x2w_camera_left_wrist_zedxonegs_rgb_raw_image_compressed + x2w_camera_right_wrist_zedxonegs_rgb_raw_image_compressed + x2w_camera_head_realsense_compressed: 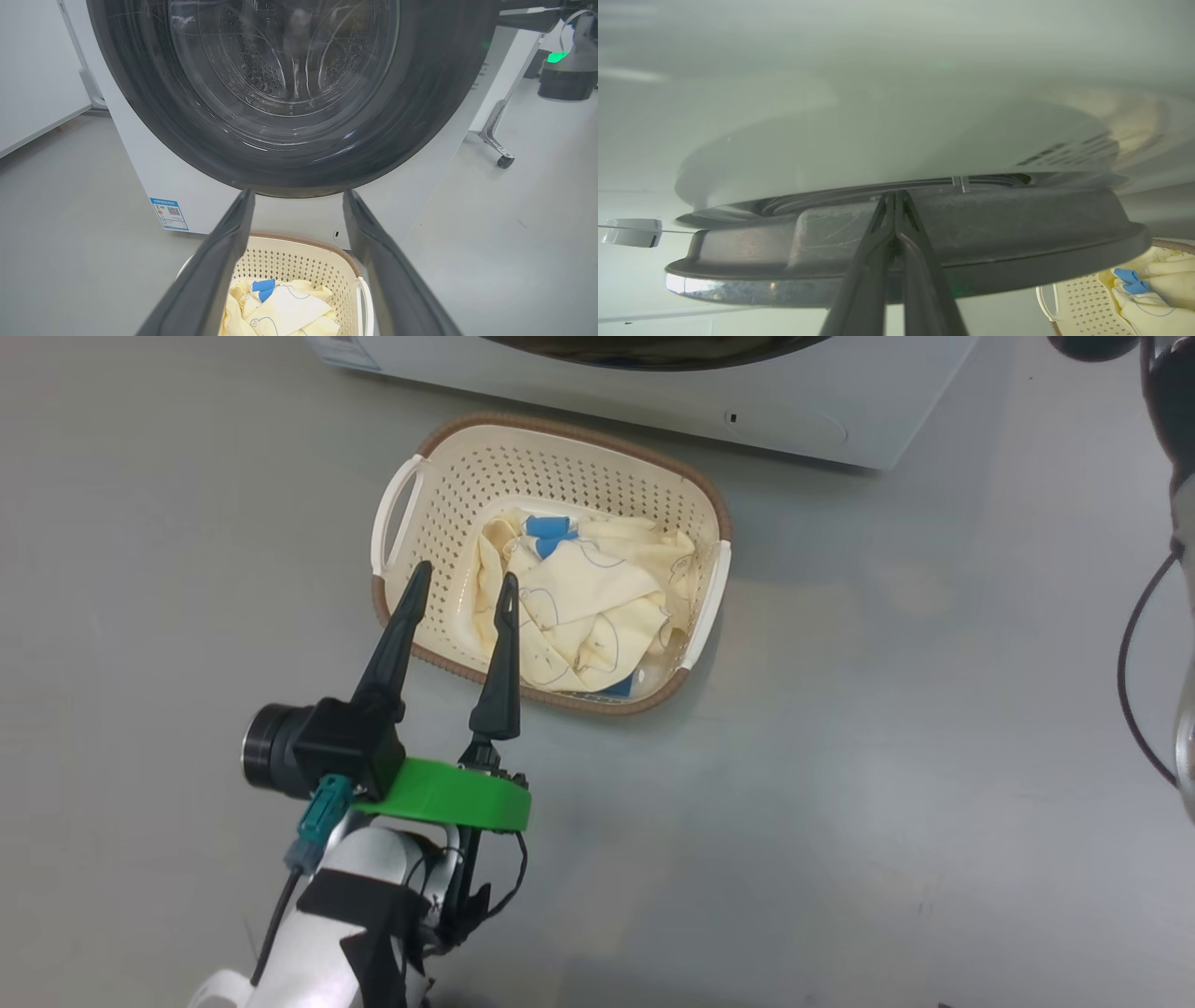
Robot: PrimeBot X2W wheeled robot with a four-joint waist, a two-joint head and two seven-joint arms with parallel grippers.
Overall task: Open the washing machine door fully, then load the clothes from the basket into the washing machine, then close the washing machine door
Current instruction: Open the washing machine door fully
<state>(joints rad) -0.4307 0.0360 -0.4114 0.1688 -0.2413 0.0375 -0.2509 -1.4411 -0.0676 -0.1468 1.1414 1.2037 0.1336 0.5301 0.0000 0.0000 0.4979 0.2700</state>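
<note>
The cream basket point(439, 476) stands on the floor just before the white washing machine point(840, 429), with the pale yellow clothes point(588, 602) heaped inside. My left gripper point(463, 577) hangs open over the basket's near left corner, nothing between its fingers. From the left wrist, the washing machine door point(434, 116) with its black rim and glass bowl looms above the basket point(299, 261) and clothes point(289, 310). My right gripper point(894, 195) is shut, its tips pressed into the seam between the door's dark rim point(1017, 224) and the white front.
Grey floor spreads around the basket on all sides. A blue-white sticker point(169, 214) marks the washer's lower corner. A wheeled stand leg point(497, 144) is to the washer's right. My right arm point(567, 79) reaches in near the door's right edge.
</note>
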